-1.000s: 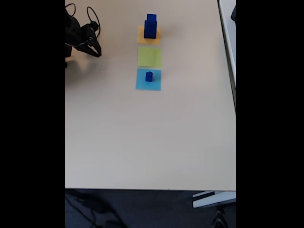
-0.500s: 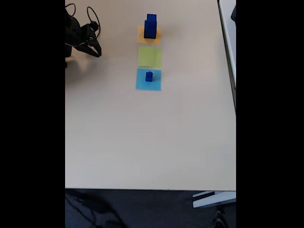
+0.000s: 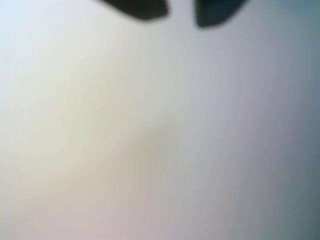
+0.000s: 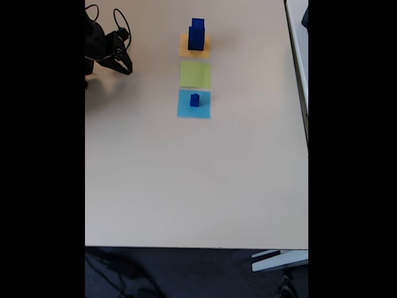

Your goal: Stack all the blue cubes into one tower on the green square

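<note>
The gripper (image 4: 124, 64) sits at the counter's (image 4: 186, 180) ten o'clock corner in the fixed view, fingers parted and empty, the arm folded low and pointing toward four o'clock. The wrist view shows two dark fingertips (image 3: 140, 7) over blurred bare surface.

Well off toward three o'clock lie three paper squares in a column. Two blue cubes (image 4: 196, 34) stand stacked on the orange-yellow square (image 4: 185, 43) at twelve; the green square (image 4: 195, 73) is bare; the small blue cube (image 4: 195, 100) rests on the light-blue square (image 4: 193, 108) at six.

The cubes look rigid and light. Gripping opposite flat side faces, near mid-height, seems safest.
</note>
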Controlling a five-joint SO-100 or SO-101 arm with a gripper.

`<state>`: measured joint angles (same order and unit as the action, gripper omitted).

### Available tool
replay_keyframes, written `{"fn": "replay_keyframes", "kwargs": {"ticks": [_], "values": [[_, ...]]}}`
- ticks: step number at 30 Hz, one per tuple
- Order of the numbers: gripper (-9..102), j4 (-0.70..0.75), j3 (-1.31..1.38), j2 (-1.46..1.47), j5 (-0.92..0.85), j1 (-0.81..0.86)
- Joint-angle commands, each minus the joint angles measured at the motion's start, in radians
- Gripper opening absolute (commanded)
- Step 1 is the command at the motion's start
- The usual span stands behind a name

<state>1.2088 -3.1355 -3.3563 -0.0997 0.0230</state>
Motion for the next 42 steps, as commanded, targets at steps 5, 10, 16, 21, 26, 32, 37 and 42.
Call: {"fn": "replay_keyframes", "kwargs": {"ticks": [5, 10, 16, 21, 26, 32, 37, 42], "values": [[0, -0.017, 0.009, -0.026, 0.003, -0.003], [0, -0.014, 0.017, -0.026, -0.009, -0.005], [0, -0.017, 0.015, -0.026, -0.011, -0.008], [0, -0.017, 0.014, -0.026, 0.008, 0.003], [0, -0.077, 0.038, -0.026, 0.094, 0.008], [0, -0.204, 0.12, -0.026, 0.245, -0.006], [0, -0.354, 0.133, -0.026, 0.4, -0.02], [0, -0.459, 0.155, -0.026, 0.535, -0.009]]}}
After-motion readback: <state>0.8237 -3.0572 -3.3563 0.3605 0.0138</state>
